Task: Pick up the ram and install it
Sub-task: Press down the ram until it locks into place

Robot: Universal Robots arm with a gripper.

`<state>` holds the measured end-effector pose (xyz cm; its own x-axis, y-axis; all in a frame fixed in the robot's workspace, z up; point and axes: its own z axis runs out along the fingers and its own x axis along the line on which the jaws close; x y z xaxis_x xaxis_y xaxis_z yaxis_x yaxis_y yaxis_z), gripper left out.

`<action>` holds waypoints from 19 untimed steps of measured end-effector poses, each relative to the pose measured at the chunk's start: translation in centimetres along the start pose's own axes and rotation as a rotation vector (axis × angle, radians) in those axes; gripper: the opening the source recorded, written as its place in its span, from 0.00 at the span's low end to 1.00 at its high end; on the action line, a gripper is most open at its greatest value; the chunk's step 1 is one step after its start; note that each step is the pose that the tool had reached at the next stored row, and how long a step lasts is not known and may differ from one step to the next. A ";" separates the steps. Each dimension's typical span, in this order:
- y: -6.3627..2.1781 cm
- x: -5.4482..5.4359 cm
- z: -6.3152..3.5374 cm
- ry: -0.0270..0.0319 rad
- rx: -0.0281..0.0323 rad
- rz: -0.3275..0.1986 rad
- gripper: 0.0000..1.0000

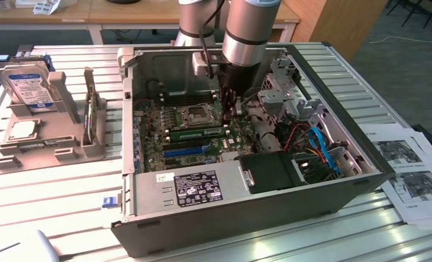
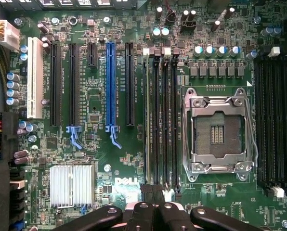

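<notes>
The ram [image 1: 198, 132] is a long green stick standing on edge in a memory slot on the motherboard [image 1: 154, 123], inside the open computer case [image 1: 238, 218]. In the wrist view the ram [image 2: 147, 120] shows edge-on as a thin line in the slot of its bank farthest from the processor socket [image 2: 218, 130]. My gripper [image 1: 230, 111] hangs from the arm just above the ram's end at the exterior view's right. The gripper [image 2: 152, 188] is shut, its black fingertips pressed together over the end of the slot bank, with nothing seen between them.
A blue expansion slot [image 2: 110, 86] and black slots lie beside the memory bank, with a finned heatsink [image 2: 71, 185] nearby. Drive cage and coloured cables [image 1: 319, 146] fill the case's right. A grey stand with a hard drive [image 1: 29, 90] sits at the exterior view's left, papers [image 1: 409, 177] at its right.
</notes>
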<state>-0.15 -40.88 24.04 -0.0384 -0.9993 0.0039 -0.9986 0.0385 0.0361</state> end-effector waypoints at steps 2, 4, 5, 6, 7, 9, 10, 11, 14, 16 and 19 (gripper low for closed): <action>0.00 0.0 0.13 0.0001 0.0000 0.001 0.10; -0.01 0.0 0.25 0.0003 0.0000 0.003 0.10; -0.01 0.0 0.31 0.0004 0.0000 0.003 0.10; -0.01 0.0 0.36 0.0005 0.0000 0.004 0.10; -0.01 0.0 0.36 0.0006 0.0000 0.004 0.10; -0.01 0.0 0.36 0.0006 -0.0001 0.004 0.10; -0.01 0.0 0.36 0.0006 0.0000 0.004 0.10; -0.01 0.0 0.37 0.0004 0.0000 0.004 0.10; -0.02 0.0 0.49 0.0000 0.0001 0.004 0.10; -0.02 0.0 0.59 0.0003 0.0000 0.004 0.10; -0.03 0.0 0.76 0.0004 0.0000 0.004 0.10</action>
<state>-0.15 -40.88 23.28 -0.0424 -0.9991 0.0044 -0.9984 0.0425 0.0360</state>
